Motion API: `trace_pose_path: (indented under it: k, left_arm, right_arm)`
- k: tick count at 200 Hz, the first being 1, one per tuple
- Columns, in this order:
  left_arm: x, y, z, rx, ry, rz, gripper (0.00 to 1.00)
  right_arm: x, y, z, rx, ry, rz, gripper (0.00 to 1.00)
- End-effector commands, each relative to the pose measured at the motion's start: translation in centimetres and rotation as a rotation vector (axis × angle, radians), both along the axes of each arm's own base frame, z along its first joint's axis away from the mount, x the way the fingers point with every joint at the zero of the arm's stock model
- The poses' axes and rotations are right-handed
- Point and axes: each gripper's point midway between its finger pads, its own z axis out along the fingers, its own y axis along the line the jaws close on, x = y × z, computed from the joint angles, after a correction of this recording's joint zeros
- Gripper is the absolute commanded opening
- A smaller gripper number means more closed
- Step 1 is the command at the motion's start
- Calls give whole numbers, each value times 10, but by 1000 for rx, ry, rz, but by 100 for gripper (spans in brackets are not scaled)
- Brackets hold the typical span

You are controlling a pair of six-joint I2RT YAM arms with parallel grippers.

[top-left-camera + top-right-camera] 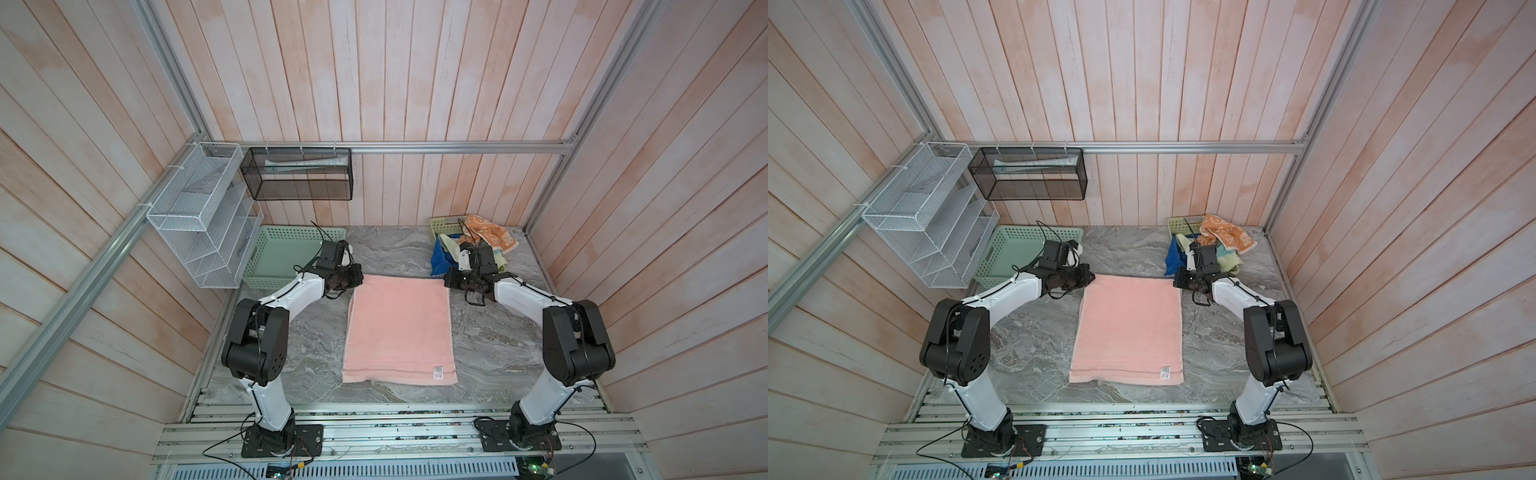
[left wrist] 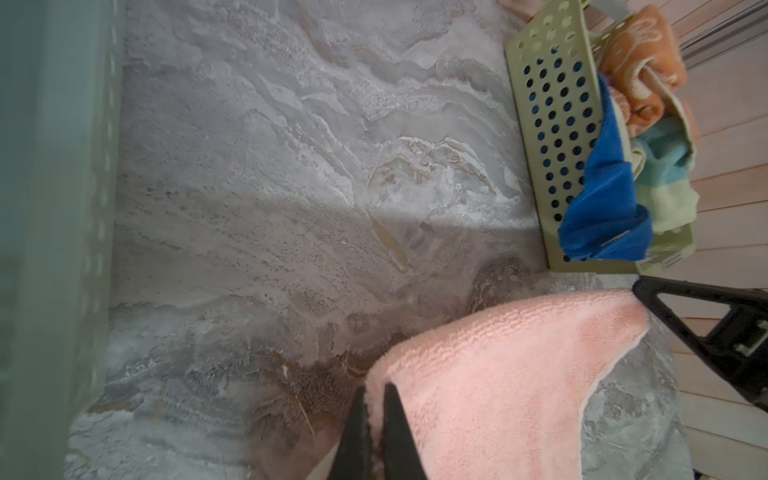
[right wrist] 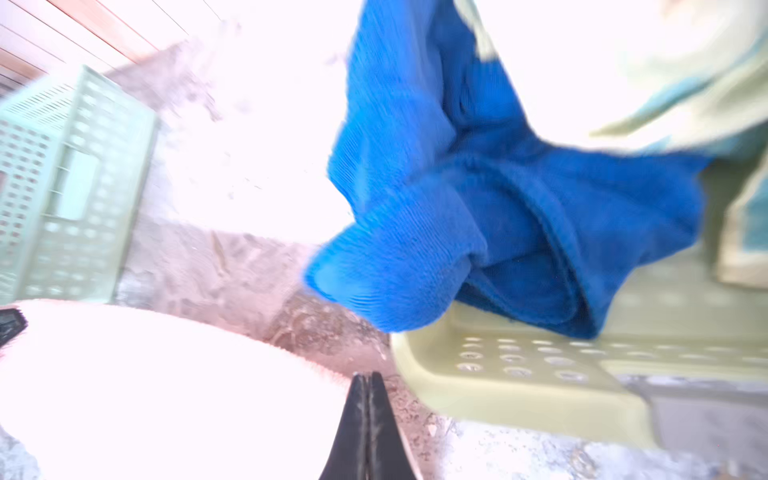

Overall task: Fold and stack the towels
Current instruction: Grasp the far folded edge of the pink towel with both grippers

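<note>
Left jaws: closed on the far-left corner of the pink towel [image 1: 399, 328].
Pink towel: far edge raised, unfolded, mid-desk [image 1: 490, 345].
Right jaws: closed at the far-right corner; whether they caught it is unclear.
Other towels [image 1: 486, 237]: heaped in basket [image 1: 441, 223].
Risk: if the right jaws missed, a one-sided lift would skew the fold.

plain pink terry towel [image 1: 399, 328], royal blue terry towel [image 1: 439, 258], orange terry towel with cream cartoons [image 1: 492, 235], pale yellow-and-teal terry towel [image 2: 671, 199], mint green perforated plastic basket [image 1: 291, 232], grey marbled stone surface [image 1: 490, 340].
</note>
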Motion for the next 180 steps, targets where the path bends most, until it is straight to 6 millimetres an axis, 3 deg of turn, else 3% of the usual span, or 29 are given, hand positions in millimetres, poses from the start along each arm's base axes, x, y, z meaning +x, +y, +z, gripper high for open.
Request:
trace_pose_path:
  k: [1, 41, 65, 128, 155, 180]
  left_arm:
    - [0, 2, 20, -20, -56, -25, 0]
    - [-8, 10, 35, -71, -81, -31, 0]
    - [-24, 7, 37, -109, -86, -58, 0]
    - [-88, 17, -5, -183, -23, -37, 0]
    - [-101, 20, -25, -176, 32, -27, 0]
    - [-101, 20, -17, -180, 22, -28, 0]
  right_arm:
    - [2, 1, 18, -14, -75, 14, 0]
    - [-8, 7, 28, -17, -94, 40, 0]
    - [-28, 8, 29, -16, -88, 48, 0]
    - [-103, 15, -8, 2, 5, 63, 0]
    - [-113, 12, -21, 4, 38, 59, 0]
    - [-109, 16, -10, -6, 36, 84, 0]
